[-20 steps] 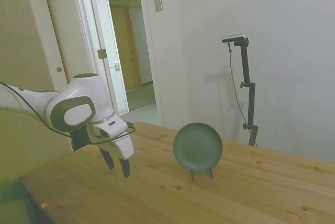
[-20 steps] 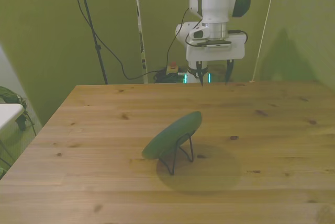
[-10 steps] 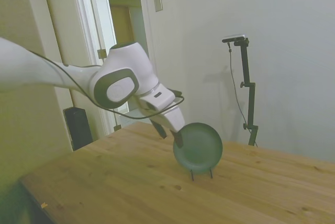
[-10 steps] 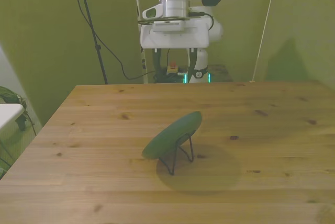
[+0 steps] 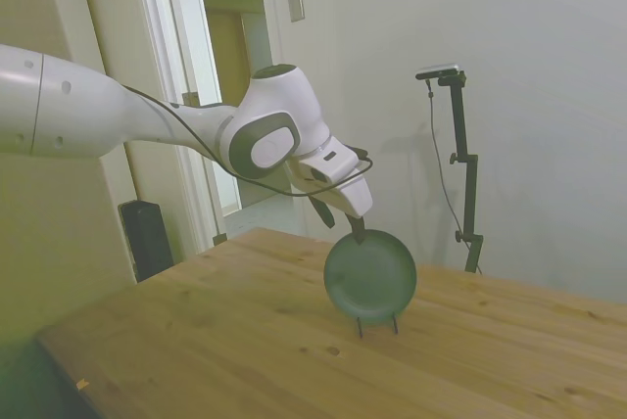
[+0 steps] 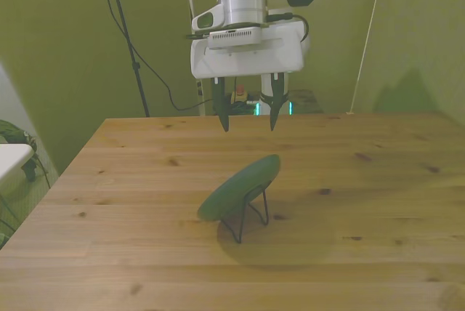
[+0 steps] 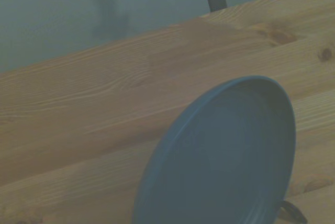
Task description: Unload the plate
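Note:
The plate (image 5: 370,274) is round, dark grey-green, and leans nearly upright in a thin black wire stand (image 6: 247,216) in the middle of the wooden table (image 5: 245,341). In the front view the plate (image 6: 238,189) shows edge-on, tilted. The wrist view shows the plate's (image 7: 230,166) face and rim from close by. My gripper (image 6: 248,121) hangs open just above and behind the plate's upper rim, nothing between its fingers. In the side view the gripper (image 5: 350,228) sits right at the plate's top left edge, apart from it.
An open doorway (image 5: 235,96) lies behind the table on the side view's left. Cables and a light stand (image 6: 127,35) rise behind the table's far edge in the front view. A white object (image 6: 11,158) stands off the front view's left edge.
The arm has swung from low by the table's edge near my base up and across to the plate; the open gripper now hangs just above its rim. The plate has not moved.

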### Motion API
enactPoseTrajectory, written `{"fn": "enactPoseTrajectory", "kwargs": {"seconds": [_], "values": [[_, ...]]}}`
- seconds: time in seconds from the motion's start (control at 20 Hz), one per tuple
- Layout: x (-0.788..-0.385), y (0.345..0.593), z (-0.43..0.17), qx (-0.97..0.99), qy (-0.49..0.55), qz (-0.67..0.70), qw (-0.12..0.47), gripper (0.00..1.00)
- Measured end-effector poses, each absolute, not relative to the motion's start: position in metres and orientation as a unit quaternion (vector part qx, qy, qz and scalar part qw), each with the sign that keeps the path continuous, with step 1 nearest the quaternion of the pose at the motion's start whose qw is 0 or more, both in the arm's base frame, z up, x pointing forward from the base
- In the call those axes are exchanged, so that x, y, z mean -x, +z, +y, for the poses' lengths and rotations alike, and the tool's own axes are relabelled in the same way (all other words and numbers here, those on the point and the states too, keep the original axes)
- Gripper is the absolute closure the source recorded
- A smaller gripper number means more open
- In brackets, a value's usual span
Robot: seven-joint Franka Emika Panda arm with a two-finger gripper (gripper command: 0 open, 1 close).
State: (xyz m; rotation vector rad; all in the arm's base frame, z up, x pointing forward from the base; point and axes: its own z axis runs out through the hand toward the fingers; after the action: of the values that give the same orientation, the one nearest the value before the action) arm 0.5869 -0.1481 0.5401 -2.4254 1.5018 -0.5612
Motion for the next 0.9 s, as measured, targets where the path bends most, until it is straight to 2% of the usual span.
{"fn": "enactPoseTrajectory", "kwargs": {"seconds": [0.7,0.9], "values": [[-0.624,0.503,-0.135,0.789,-0.228,0.549,0.155,0.0],[-0.631,0.499,-0.134,0.788,-0.226,0.551,0.159,0.0]]}}
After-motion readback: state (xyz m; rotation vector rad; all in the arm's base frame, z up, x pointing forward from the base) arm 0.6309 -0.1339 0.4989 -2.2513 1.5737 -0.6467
